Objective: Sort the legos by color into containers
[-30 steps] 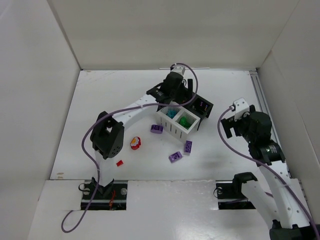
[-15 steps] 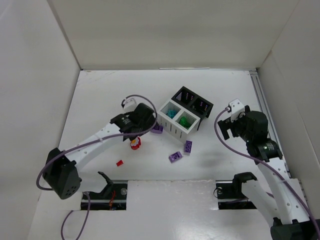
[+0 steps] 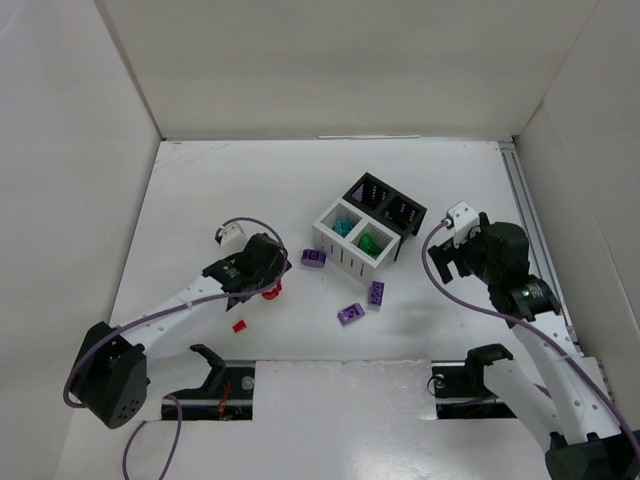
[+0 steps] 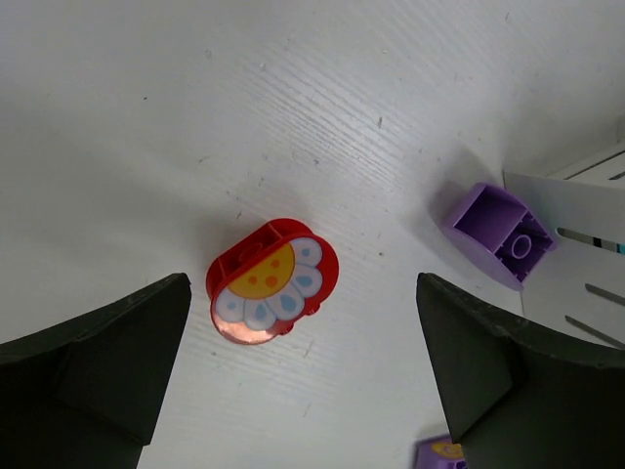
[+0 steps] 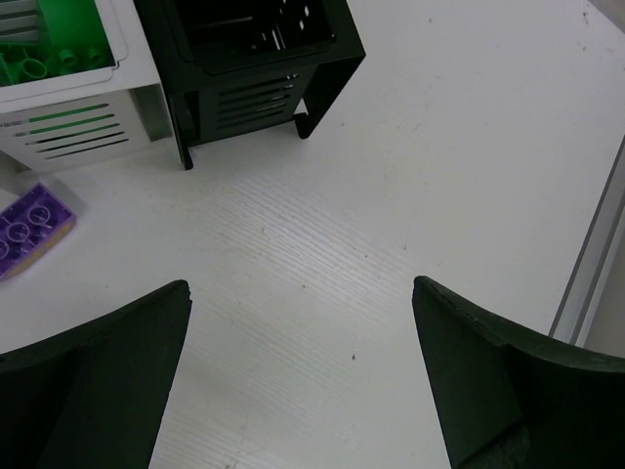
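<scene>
White tabletop [image 3: 200, 190], white walls [image 3: 330, 60]. Left gripper [image 4: 303, 293] gapes wide and empty over red flower brick [image 4: 273, 281]. Right gripper [image 5: 300, 288] is likewise wide and empty. Purple legos [image 3: 350, 314] lie loose beside containers [image 3: 335, 250].

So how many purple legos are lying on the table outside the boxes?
3. One purple lego left of the white bins, a darker one and a paler one in front of them. The black bins may hide more.
</scene>
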Motion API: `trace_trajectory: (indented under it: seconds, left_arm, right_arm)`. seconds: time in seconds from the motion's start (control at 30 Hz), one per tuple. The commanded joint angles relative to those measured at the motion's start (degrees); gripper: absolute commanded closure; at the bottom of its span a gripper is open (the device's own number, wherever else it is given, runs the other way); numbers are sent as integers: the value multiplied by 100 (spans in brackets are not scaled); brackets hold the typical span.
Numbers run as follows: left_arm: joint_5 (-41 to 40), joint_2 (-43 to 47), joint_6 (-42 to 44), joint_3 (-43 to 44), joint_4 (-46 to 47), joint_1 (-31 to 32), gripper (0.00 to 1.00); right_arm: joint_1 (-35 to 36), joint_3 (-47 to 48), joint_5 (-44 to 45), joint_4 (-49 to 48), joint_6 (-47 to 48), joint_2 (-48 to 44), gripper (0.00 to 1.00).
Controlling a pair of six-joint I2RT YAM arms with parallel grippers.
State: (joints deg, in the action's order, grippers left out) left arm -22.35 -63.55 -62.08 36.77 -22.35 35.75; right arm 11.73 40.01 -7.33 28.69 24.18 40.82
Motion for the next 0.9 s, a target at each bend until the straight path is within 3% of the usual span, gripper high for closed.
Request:
trace_trajectory:
  seconds: [0.0, 0.5, 0.8, 0.87]
  left_arm:
    - [-59, -236, 389, -171, 731, -24, 0]
    - [530, -1211, 794, -365, 1505, 372, 1]
    - [-50, -1722, 293, 233, 644, 1224, 33]
    - [-50, -1871, 233, 234, 530, 1224, 48]
  right_arm:
    - [49, 7, -172, -311, 77, 22, 0]
    - [49, 7, -330, -311, 130, 234, 0]
    - [49, 7, -330, -311, 130, 286, 0]
    - [49, 7, -330, -311, 130, 286, 0]
